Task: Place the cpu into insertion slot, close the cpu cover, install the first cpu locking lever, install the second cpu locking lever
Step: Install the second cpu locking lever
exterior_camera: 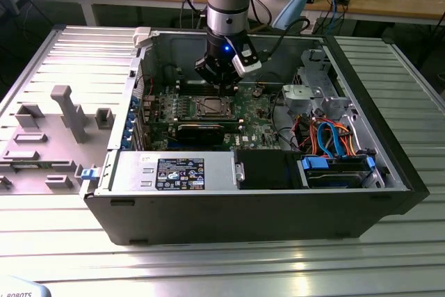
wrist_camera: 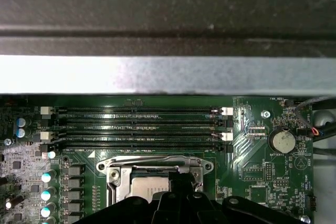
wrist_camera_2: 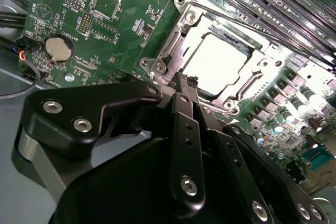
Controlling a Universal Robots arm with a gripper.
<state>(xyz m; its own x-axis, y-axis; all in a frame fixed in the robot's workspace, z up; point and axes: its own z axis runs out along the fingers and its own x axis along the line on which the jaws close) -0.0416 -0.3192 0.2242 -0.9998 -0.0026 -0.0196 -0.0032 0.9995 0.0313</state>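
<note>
Exterior view: the arm reaches down into the open computer case [exterior_camera: 389,172], and the gripper [exterior_camera: 224,87] hangs just above the green motherboard [exterior_camera: 254,113], beside the insertion slot [exterior_camera: 208,108].

Second wrist view: the gripper [wrist_camera_2: 184,81] has its fingers pressed together with nothing between them, the tips at the edge of the socket. The cpu [wrist_camera_2: 218,66] lies flat in the insertion slot [wrist_camera_2: 160,66], its bright metal top showing through the window of the cpu cover [wrist_camera_2: 260,69], which lies down over it. A coin battery [wrist_camera_2: 58,48] sits well apart.

First wrist view: the fingertips [wrist_camera: 181,178] overlap the near edge of the cpu cover [wrist_camera: 155,163]. The memory slots [wrist_camera: 136,127] run beside the socket.
</note>
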